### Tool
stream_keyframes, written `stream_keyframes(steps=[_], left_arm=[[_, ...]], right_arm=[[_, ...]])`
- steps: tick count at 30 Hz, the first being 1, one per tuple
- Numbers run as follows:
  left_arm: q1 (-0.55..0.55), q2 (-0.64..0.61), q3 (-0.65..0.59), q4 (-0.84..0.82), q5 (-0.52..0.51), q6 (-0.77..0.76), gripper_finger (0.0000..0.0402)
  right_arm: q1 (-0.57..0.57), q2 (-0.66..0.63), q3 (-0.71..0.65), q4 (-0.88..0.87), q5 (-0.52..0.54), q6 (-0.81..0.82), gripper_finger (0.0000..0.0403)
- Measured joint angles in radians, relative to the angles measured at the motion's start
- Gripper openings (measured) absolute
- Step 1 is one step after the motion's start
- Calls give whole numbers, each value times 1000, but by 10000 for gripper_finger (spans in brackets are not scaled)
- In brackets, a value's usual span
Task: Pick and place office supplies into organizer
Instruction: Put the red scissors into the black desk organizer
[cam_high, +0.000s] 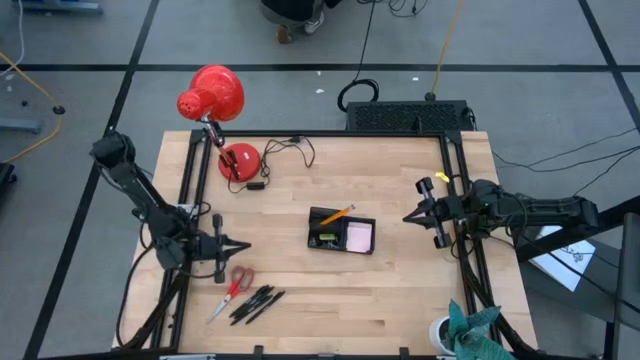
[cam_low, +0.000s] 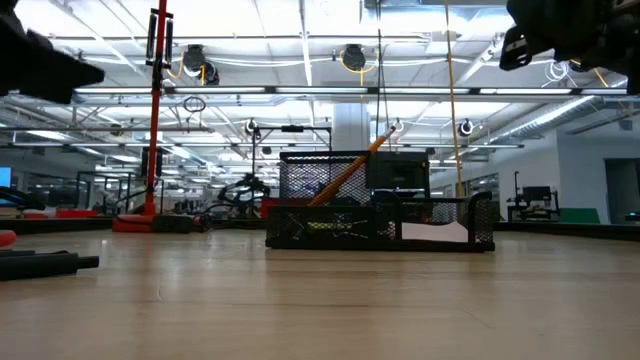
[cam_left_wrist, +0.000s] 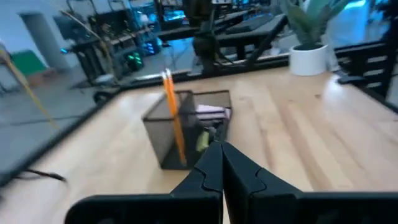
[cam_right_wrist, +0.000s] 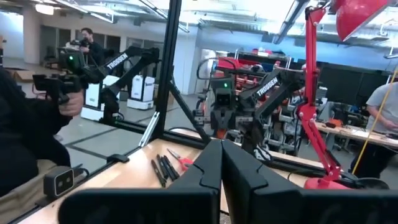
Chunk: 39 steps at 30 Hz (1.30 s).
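Left arm reaches in from the desk's (cam_high: 400, 300) left edge, bent at the elbow, forearm level; the left gripper (cam_high: 243, 245) points toward the desk centre, fingers (cam_left_wrist: 208, 171) pressed together, holding nothing and touching nothing. Just in front of it, toward the near edge, lie the scissors (cam_high: 234, 288) and a bundle of black pens (cam_high: 257, 302), side by side on the wood, apart from the gripper. Right arm enters from the right edge, stretched level; the right gripper (cam_high: 408, 217) points left toward the centre, fingers (cam_right_wrist: 210, 165) together, empty. Between the two grippers, near mid-desk, stands the organizer (cam_high: 341, 231), clear of both. An orange pencil (cam_high: 338, 214) leans tilted in its tall mesh compartment; a pink pad (cam_high: 359, 236) sits in the compartment on the right-arm side. Farther back, a red lamp (cam_high: 213, 95) stands at the rear left.
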Motion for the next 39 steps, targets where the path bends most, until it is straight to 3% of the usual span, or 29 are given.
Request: stream_keyframes(steps=[7,12,17,21,25,31,34,39], left_arm=[[1,0,-68,32,168,-51,1],[94,0,-60,12,248,78,1],[358,-1,-56,15,499,218,1],[571,-2,-71,109,794,274,0],[708,-36,-105,262,1039,332,0],[829,-109,-105,265,1254,244,0],[826,-113,-105,280,1290,192,0],[804,-112,-105,258,1196,98,4]], right_arm=[[-5,17,0,-42,-1,0,0],[-5,55,0,-49,0,-2,0],[-5,98,0,-21,1,-1,0],[-5,109,0,-19,2,-1,0],[-5,105,0,-19,1,-1,0],[-5,100,0,-21,2,-1,0],[-5,99,0,-19,2,-4,0],[-5,99,0,-14,6,-20,0]])
